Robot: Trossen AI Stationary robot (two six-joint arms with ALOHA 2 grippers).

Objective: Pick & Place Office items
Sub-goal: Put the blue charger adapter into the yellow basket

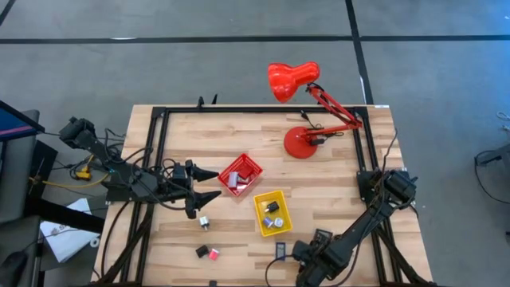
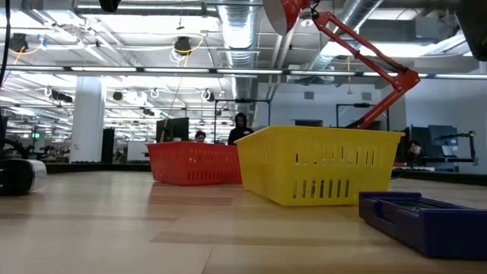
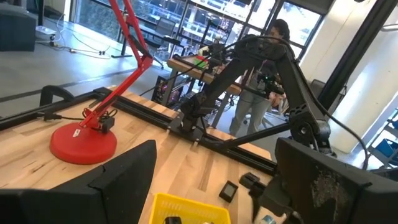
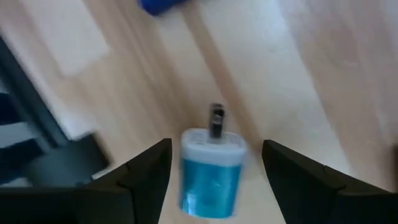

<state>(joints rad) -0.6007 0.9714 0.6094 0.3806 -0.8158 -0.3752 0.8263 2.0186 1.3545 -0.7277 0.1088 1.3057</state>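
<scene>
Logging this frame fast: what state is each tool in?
Left tool: open, empty, beside the red tray.
Right tool: open, straddling a blue-and-white plug, not gripping.

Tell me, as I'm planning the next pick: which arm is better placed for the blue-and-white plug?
Right. The right tool, open, straddles the blue-and-white plug; the left tool, also open, is beside the red tray.

Left arm raised, right low, jaws apart.
L dark two-finger gripper (image 1: 209,184) spread wide mid-table; R dark two-finger gripper (image 4: 214,180) parted at near edge.
</scene>
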